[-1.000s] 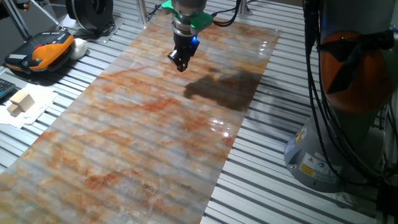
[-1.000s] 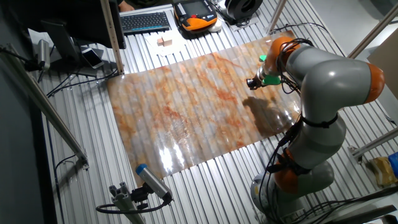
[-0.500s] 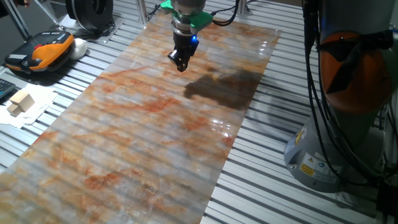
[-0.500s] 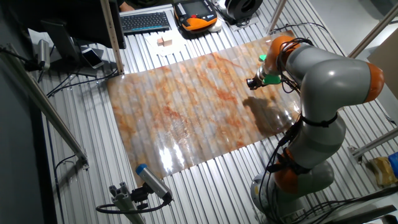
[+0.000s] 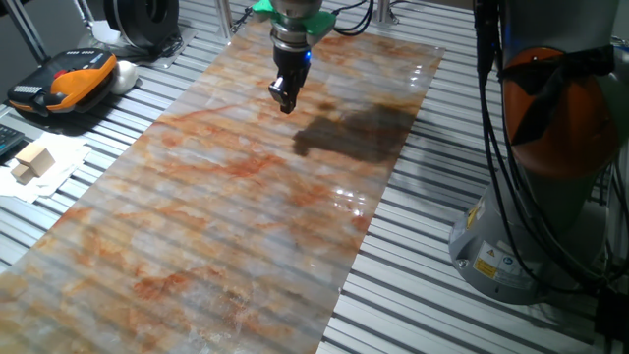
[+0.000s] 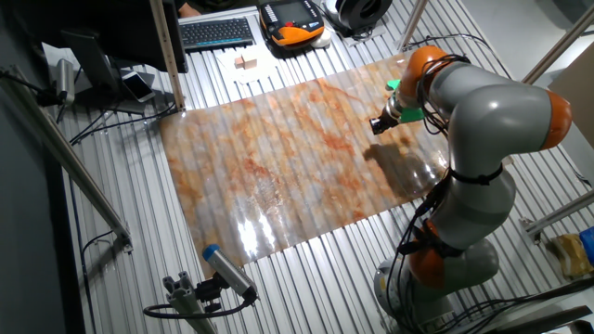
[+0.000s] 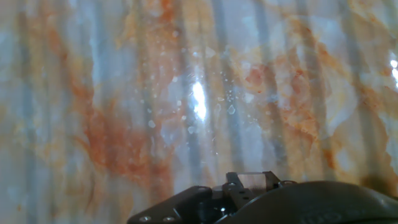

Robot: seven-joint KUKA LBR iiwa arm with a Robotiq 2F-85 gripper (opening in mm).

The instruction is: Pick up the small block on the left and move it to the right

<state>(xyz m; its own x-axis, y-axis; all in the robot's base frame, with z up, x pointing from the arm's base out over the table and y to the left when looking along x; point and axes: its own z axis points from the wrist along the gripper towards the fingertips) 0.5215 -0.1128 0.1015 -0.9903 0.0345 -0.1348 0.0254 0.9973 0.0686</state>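
My gripper [image 5: 284,99] hangs a little above the far end of the marble-patterned mat [image 5: 226,216], fingers pointing down and close together. In the other fixed view the gripper [image 6: 376,126] is over the mat's [image 6: 278,158] right part. In the hand view a tiny pale-tan small block [image 7: 253,181] shows pinched between the dark fingertips [image 7: 186,202] at the bottom edge. No block lies loose on the mat in either fixed view.
Larger pale wooden blocks [image 5: 31,162] lie on white paper left of the mat, also in the other fixed view [image 6: 245,62]. An orange-black pendant [image 5: 64,79] and a keyboard [image 6: 215,32] lie beyond. The robot's base [image 5: 550,167] stands right of the mat.
The gripper has turned slightly in place. Nothing else has moved.
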